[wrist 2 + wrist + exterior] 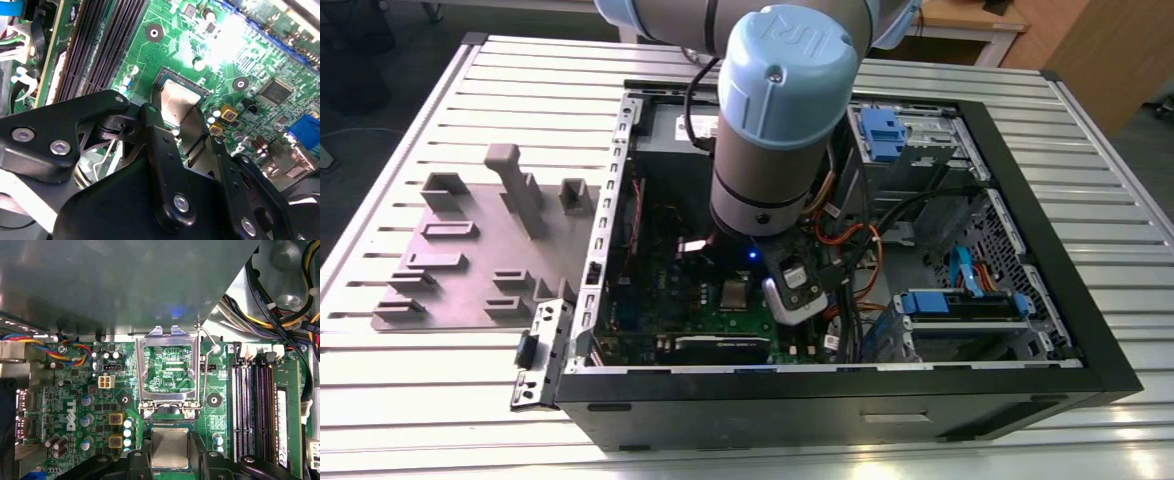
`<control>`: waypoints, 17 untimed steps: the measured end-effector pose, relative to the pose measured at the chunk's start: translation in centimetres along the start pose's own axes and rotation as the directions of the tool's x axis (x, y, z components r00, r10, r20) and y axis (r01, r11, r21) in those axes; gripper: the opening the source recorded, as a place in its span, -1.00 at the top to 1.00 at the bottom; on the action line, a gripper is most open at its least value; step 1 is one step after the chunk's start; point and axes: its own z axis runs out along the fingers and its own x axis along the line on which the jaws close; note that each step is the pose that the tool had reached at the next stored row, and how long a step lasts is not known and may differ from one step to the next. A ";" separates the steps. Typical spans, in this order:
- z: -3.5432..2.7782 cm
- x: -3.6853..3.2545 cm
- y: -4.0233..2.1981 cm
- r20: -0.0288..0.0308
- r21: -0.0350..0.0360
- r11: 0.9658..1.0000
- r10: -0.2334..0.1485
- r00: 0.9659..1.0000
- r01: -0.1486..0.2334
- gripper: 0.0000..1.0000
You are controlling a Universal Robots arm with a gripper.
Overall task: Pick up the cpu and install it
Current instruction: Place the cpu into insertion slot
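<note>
The cpu (170,449) is a silver-grey square with a thin pale rim, down at the socket of the green motherboard (85,390). My gripper (170,440) straddles it, a black finger tight against each of two opposite edges. In the second wrist view the cpu (176,97) lies inside the socket's dark frame, with the gripper (175,114) closed on its sides. I cannot tell whether it rests fully in the socket. The silver socket bracket (168,332) is flipped open beside it. In the exterior view my arm (774,120) reaches down into the open computer case (1014,200).
Black memory slots (250,405) run beside the socket. Bundled cables (280,300) hang near it. Capacitors (116,419) stand on the socket's other side. Blue drive cages (961,300) fill the case's side at the exterior view's right. A grey-purple fixture plate (467,250) lies on the slatted table (427,400).
</note>
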 end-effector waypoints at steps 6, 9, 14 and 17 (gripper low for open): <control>0.03 0.00 -0.06 -0.001 0.000 1.000 -0.007 1.000 0.007 0.19; 0.03 0.00 -0.06 -0.001 0.000 1.000 -0.007 1.000 0.007 0.19; 0.03 0.00 -0.06 -0.001 -0.001 1.000 -0.007 1.000 0.007 0.04; -0.16 0.01 -0.05 -0.001 -0.001 1.000 -0.007 1.000 0.007 0.04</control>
